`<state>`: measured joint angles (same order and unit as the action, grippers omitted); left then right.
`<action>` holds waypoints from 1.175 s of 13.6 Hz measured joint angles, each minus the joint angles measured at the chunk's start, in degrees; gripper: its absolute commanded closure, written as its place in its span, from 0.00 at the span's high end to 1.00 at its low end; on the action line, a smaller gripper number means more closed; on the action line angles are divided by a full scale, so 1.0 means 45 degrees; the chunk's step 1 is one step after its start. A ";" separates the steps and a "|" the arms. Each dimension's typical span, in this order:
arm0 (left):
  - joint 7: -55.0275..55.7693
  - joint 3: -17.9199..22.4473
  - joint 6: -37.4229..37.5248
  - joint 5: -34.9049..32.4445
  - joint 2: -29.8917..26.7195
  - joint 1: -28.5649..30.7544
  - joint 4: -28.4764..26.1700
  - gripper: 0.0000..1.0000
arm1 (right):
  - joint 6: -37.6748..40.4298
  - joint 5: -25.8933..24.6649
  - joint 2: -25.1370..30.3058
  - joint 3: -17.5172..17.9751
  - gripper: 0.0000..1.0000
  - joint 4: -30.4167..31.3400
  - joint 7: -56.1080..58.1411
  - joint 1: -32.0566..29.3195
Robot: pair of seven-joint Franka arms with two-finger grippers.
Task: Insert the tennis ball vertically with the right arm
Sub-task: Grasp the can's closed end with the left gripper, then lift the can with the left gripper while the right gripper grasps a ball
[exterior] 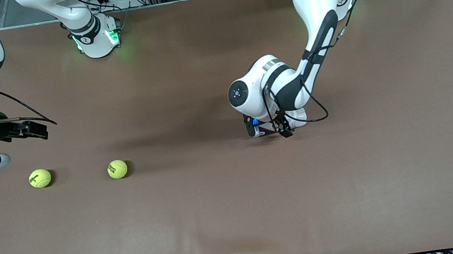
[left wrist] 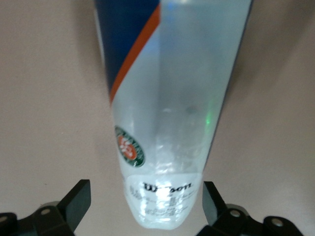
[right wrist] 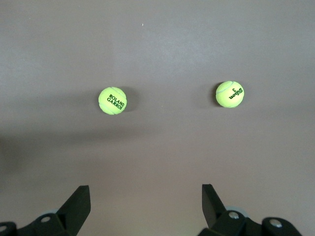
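Right gripper (right wrist: 145, 209) hovering frame-left, jaws spread, above two tennis balls (exterior: 40, 178) (exterior: 117, 169). Left gripper (left wrist: 146, 206) low mid-frame, jaws spread, straddling ball tube (left wrist: 167, 113). Brown surface (exterior: 349, 180) bare lower right.

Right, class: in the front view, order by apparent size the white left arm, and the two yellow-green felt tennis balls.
1. White left arm, by far the largest.
2. Yellow-green tennis ball near the right gripper and the yellow-green tennis ball toward the table's middle: alike, no ranking.
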<state>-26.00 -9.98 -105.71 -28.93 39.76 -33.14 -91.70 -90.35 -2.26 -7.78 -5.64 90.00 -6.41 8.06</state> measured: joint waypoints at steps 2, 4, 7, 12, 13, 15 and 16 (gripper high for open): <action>0.0295 0.0001 0.0024 -0.0074 0.0088 -0.0121 0.0000 1.00 | 0.0000 0.0000 -0.0001 0.0000 1.00 -0.0006 0.0000 0.0000; 0.0306 0.0031 0.0027 -0.0122 0.0138 -0.0129 0.0000 1.00 | 0.0000 0.0000 -0.0001 0.0000 1.00 -0.0010 0.0000 0.0000; 0.0301 0.0069 0.0031 -0.0937 0.0306 -0.0128 0.0000 1.00 | 0.0000 0.0000 -0.0001 0.0000 1.00 -0.0012 -0.0001 0.0001; 0.0301 0.0068 0.0030 -0.1270 0.0663 -0.0131 0.0004 1.00 | 0.0000 0.0000 -0.0002 0.0000 1.00 -0.0014 -0.0001 0.0001; 0.0300 0.0068 0.0030 -0.1272 0.0699 -0.0133 0.0005 1.00 | 0.0000 0.0000 -0.0002 0.0000 1.00 -0.0014 -0.0001 0.0001; 0.0224 0.0068 0.0030 -0.1286 0.0761 -0.0134 0.0006 1.00 | 0.0000 0.0000 -0.0002 0.0000 1.00 -0.0014 -0.0001 0.0001; 0.0184 0.0068 0.0030 -0.1287 0.0777 -0.0135 0.0011 1.00 | 0.0000 0.0000 -0.0002 0.0000 1.00 -0.0014 -0.0001 0.0001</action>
<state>-25.17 -9.68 -105.57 -34.72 43.26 -33.74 -91.65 -90.35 -2.26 -7.79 -5.64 89.93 -6.42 8.06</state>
